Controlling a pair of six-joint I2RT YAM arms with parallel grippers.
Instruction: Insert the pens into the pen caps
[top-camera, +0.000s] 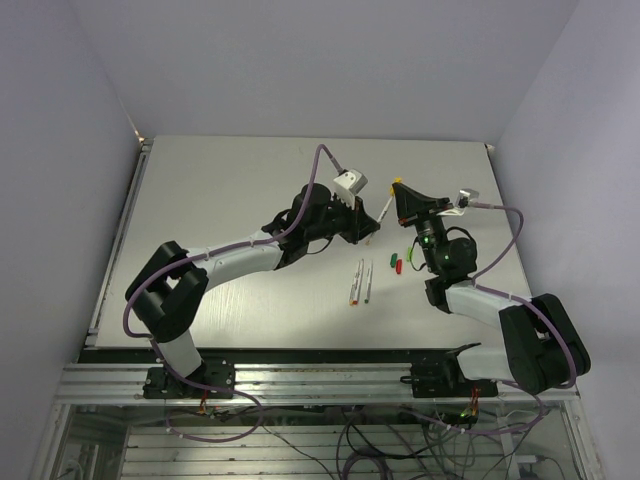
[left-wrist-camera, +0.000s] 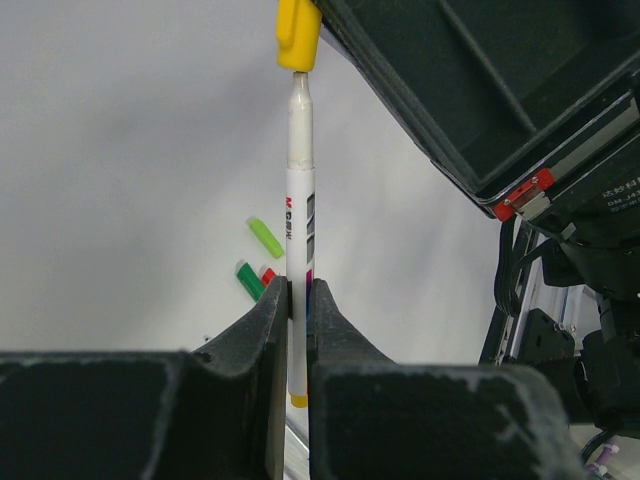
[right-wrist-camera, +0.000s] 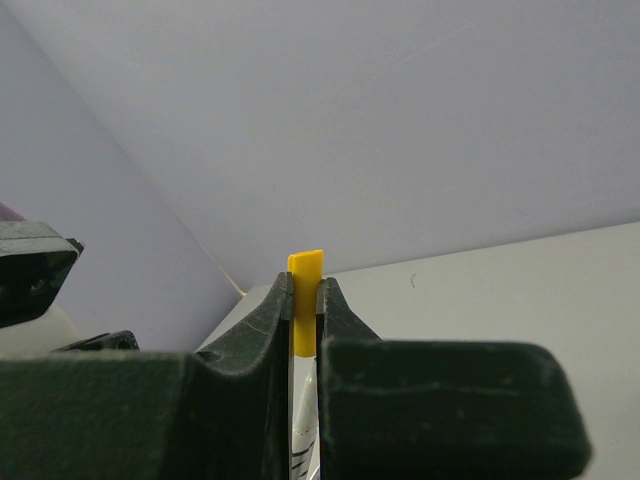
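Lilac walls (top-camera: 300, 60) rise over a pale worktop (top-camera: 220, 190), and both arms meet above its middle. Only the top view shows three more pens (top-camera: 357, 282) lying side by side towards the near edge. The left wrist view has the detail: the left end effector (left-wrist-camera: 298, 300) is clamped on a white pen (left-wrist-camera: 299, 200), upright, its narrow tip meeting the yellow cap (left-wrist-camera: 298, 35). Loose green and red caps (left-wrist-camera: 265, 237) lie on the worktop beyond. In the right wrist view, the right end effector (right-wrist-camera: 303, 300) pinches that cap tight.
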